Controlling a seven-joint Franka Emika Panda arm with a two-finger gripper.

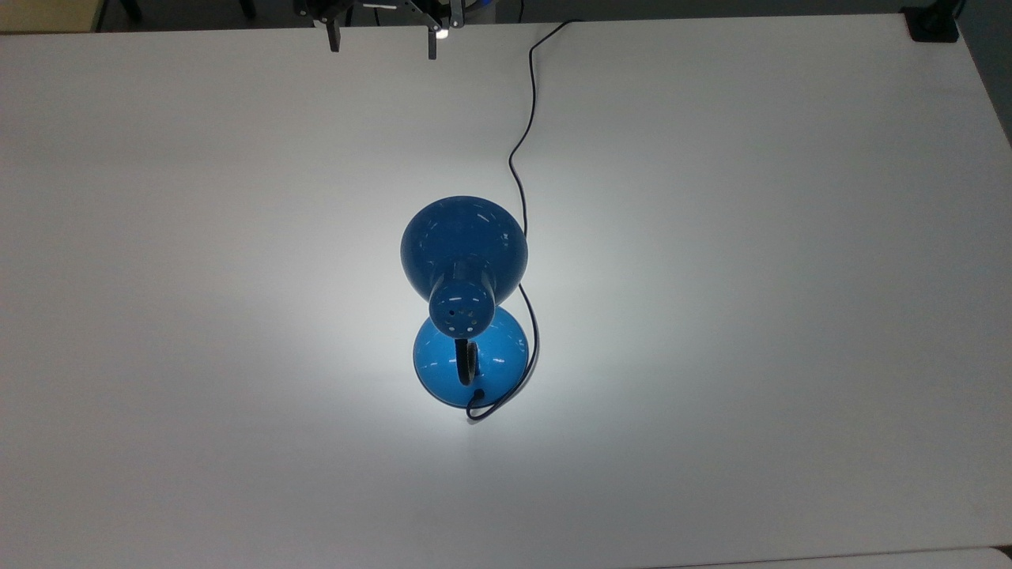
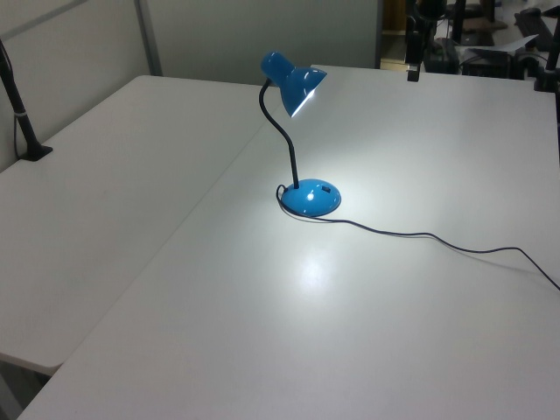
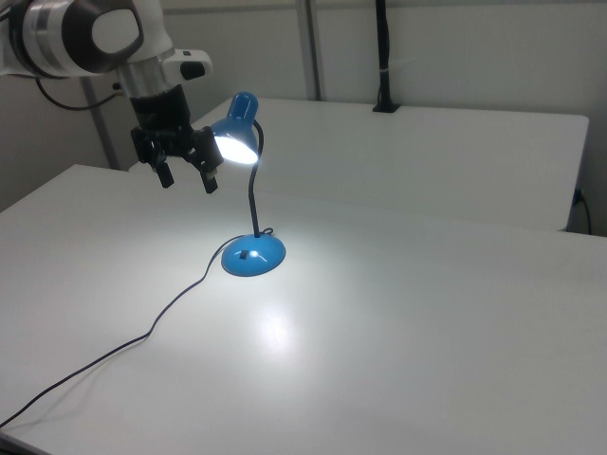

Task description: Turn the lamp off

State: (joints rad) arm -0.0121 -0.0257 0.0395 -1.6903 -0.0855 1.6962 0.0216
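Broad matte white desk (image 1: 751,276) w/ bright pool of light at centre, dimmer twd edges. Second white tabletop (image 3: 455,152) butts against it. Pale grey wall panels (image 3: 474,57) behind, w/ thin metal uprights. Black clamp-mounted pole (image 2: 22,114) at far edge.

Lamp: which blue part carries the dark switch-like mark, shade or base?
The round base resting on the table: a small dark mark sits on its top. The bell shade, up on the bent neck, is lit and has none in view.
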